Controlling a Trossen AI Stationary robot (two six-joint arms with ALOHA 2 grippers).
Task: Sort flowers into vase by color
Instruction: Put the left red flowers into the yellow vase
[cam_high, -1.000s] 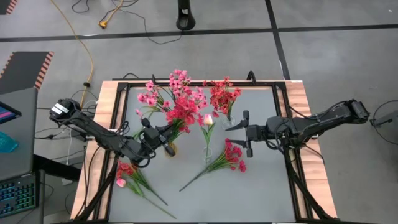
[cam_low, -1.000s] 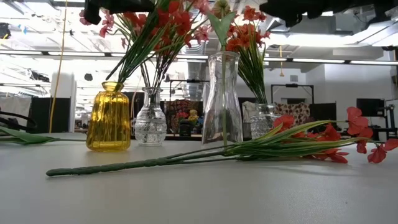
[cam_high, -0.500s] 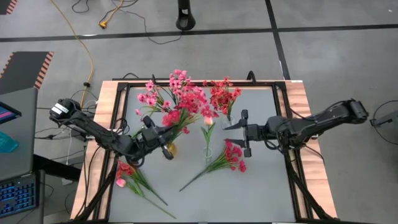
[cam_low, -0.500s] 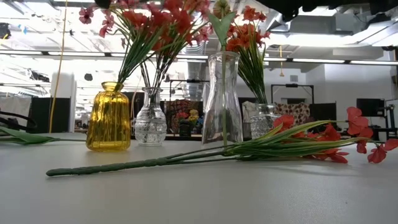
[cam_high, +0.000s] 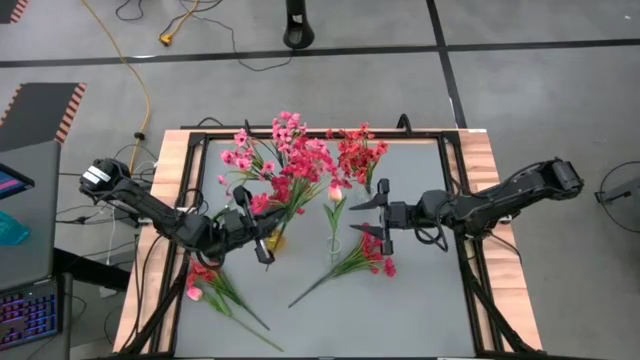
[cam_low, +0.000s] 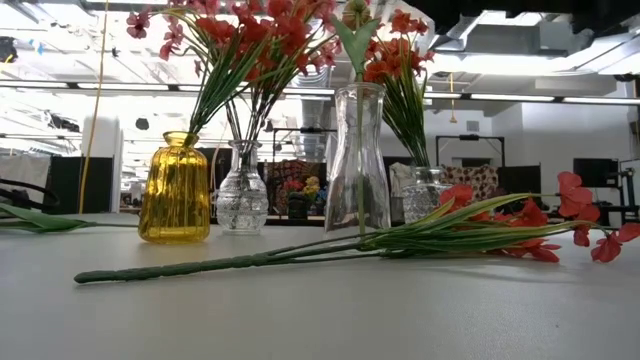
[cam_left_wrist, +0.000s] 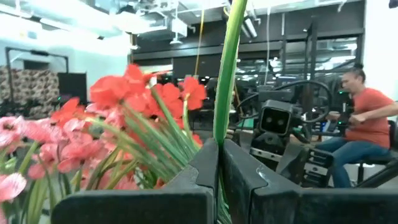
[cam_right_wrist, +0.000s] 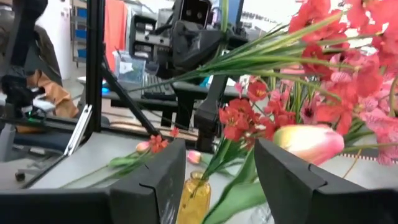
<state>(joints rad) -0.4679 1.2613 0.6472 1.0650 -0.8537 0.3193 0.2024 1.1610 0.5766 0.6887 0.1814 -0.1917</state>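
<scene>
left gripper (cam_high: 262, 247) is clamped on a green stem (cam_left_wrist: 225, 81) of a red sprig over the yellow vase (cam_low: 175, 187), held upright so it can feed down the neck with the other reds. right gripper (cam_high: 366, 213) hangs wide and empty between the tulip vase (cam_low: 356, 160) and the loose red sprig (cam_high: 362, 256) on the table (cam_high: 420, 300), probably its next pick. vs a second ago: right gripper has slid left toward the vases, left has risen, and both are now out of the low view.

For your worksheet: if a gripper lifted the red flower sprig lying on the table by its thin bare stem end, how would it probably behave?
The red sprig would probably droop, since its blossoms and leaves bunch at one end of a long thin stem. It looks light for its length. Lying flat on the table, it seems unlikely to roll.
</scene>
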